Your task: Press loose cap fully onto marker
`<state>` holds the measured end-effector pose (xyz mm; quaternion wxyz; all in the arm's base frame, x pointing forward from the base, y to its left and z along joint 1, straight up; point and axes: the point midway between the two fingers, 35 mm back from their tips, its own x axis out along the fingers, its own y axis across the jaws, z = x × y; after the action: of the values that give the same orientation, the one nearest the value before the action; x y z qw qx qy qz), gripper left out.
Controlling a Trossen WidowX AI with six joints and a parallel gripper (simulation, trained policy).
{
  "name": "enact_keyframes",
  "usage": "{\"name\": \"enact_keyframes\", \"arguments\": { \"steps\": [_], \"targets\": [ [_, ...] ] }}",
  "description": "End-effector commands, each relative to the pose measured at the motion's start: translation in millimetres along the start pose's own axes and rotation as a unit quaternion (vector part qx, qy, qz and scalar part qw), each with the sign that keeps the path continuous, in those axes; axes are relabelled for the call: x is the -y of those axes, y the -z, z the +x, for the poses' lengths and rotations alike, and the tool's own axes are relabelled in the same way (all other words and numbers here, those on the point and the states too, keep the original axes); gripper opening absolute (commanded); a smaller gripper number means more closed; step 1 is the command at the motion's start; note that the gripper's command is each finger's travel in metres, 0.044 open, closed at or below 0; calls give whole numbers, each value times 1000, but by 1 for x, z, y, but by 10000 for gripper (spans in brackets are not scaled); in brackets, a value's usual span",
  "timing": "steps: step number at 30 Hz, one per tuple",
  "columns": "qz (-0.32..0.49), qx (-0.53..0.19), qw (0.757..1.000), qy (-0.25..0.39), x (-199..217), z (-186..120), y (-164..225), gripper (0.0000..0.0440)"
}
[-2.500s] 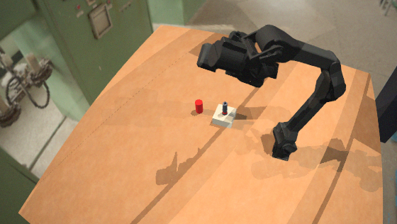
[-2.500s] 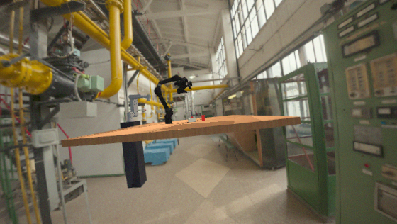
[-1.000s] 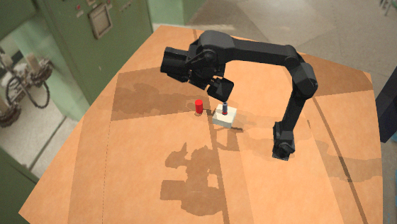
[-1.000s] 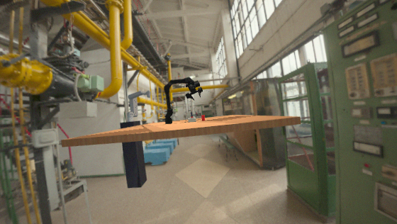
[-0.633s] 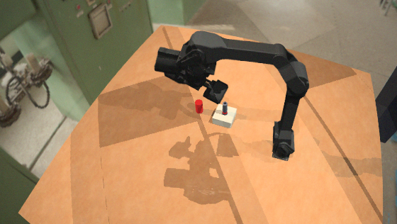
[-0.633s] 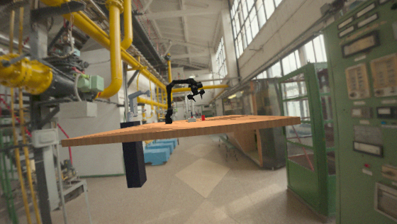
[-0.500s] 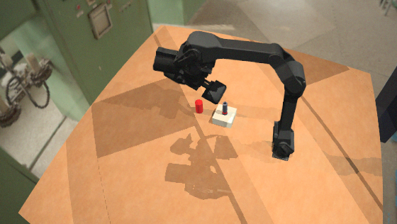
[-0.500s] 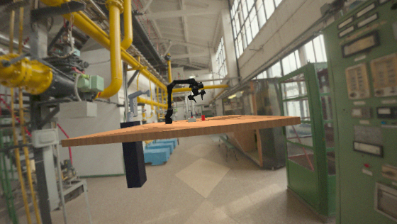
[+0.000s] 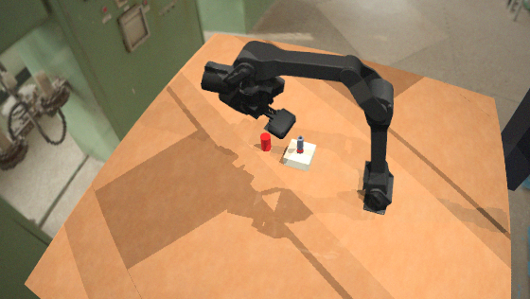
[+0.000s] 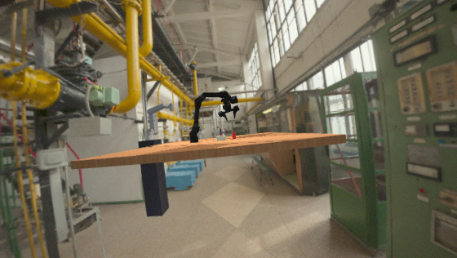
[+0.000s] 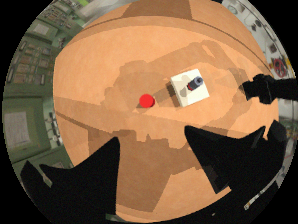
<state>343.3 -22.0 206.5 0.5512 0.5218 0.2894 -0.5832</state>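
The gripper [image 9: 271, 124] [image 10: 231, 118] [image 11: 152, 135] hung above the table [image 9: 379, 255] [image 10: 245, 148] [image 11: 100, 60], its fingers spread apart, with nothing pinched between them. The red cap [image 9: 265, 142] [image 10: 234, 135] [image 11: 146, 101] stood on the wood, near the centre of the top view and just left of the white holder block [image 9: 297, 163] [image 10: 221, 138] [image 11: 198, 98]. In that block the marker [image 9: 300, 143] [image 11: 195, 83] stood upright, grey-blue above a red band, apart from the cap. At the right of the exterior view, a green cabinet [image 10: 393, 135] bore pale label plates, their lettering too blurred to read
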Motion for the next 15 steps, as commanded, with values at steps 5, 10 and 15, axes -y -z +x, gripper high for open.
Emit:
{"name": "enact_keyframes", "arguments": {
  "steps": [5,10,15],
  "targets": [
    [27,-13,999,30,-6,19,-4,328],
    [41,-19,998,47,-9,29,-7,328],
    [54,-27,996,63,-11,40,-10,327]
  ]
}}
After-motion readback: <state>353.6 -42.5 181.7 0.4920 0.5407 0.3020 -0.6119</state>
